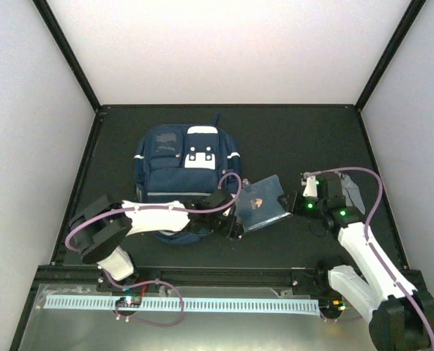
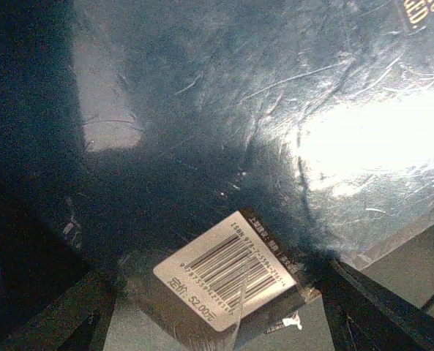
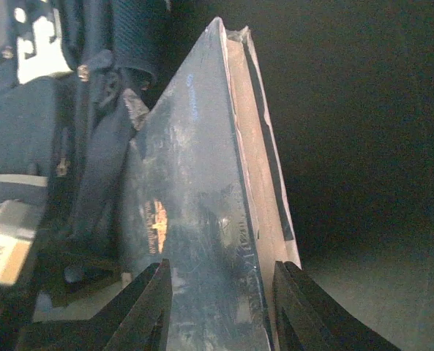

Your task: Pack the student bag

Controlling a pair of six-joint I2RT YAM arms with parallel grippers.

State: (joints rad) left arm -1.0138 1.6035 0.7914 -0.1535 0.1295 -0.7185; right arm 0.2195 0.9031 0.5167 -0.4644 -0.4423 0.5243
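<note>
The student bag (image 1: 178,170), navy with white stripes and a white buckle patch, lies flat at the centre-left of the dark mat; it also shows in the right wrist view (image 3: 34,124). A dark blue glossy book (image 1: 263,204) hangs tilted just to its right. My right gripper (image 1: 296,202) is shut on the book's right edge; the book (image 3: 202,219) fills the gap between its fingers (image 3: 152,303). My left gripper (image 1: 233,221) is open at the book's left corner, its fingers (image 2: 378,311) spread either side of a barcode sticker (image 2: 227,268).
A grey fabric piece (image 1: 351,189) lies behind my right wrist. Black frame posts (image 1: 69,55) bound the mat. A metal rail with a white toothed strip (image 1: 202,303) runs along the near edge between the arm bases.
</note>
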